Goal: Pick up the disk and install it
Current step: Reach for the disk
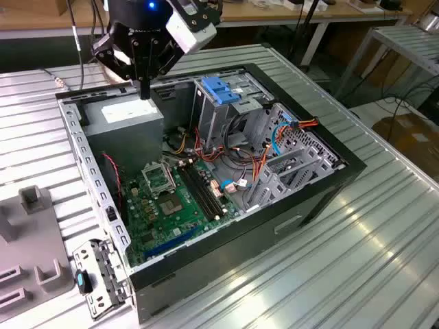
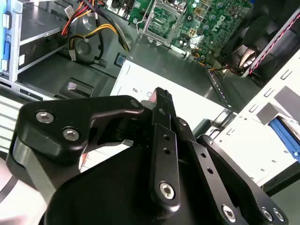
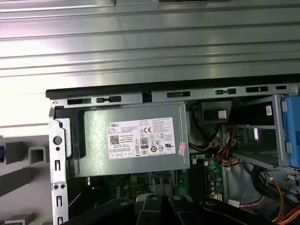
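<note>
Closed jaws above grey box (image 1: 130, 129)

tool (image 1: 145, 96) hangs vertical, pointing straight down, its fingers (image 1: 145, 88) pressed together.

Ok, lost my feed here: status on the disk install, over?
Tool shut, no disk held. Poised over the large grey metal box with white sticker, inside the open black computer case.
</note>
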You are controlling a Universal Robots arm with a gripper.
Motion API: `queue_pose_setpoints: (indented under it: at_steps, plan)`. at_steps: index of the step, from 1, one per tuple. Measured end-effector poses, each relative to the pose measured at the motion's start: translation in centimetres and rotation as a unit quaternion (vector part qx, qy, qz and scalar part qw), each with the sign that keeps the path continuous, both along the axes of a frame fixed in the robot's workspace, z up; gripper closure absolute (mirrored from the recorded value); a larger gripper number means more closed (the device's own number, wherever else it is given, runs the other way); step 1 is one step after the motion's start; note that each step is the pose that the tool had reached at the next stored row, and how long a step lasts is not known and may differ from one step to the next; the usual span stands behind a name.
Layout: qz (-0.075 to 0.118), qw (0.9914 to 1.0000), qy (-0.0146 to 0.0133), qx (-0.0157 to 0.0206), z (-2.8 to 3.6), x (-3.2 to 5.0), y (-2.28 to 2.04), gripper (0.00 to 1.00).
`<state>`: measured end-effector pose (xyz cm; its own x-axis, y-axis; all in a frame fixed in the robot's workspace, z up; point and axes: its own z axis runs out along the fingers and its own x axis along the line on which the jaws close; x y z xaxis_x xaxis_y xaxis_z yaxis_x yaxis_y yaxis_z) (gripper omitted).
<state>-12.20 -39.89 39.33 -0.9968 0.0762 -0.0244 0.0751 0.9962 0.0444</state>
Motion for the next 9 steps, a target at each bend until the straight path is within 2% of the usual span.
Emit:
queue_pose_setpoints:
  at_steps: [9]
  plan:
    - [0.000,1.00000,0.0000,0.0000,-0.04,-0.75,0.00,0.89]
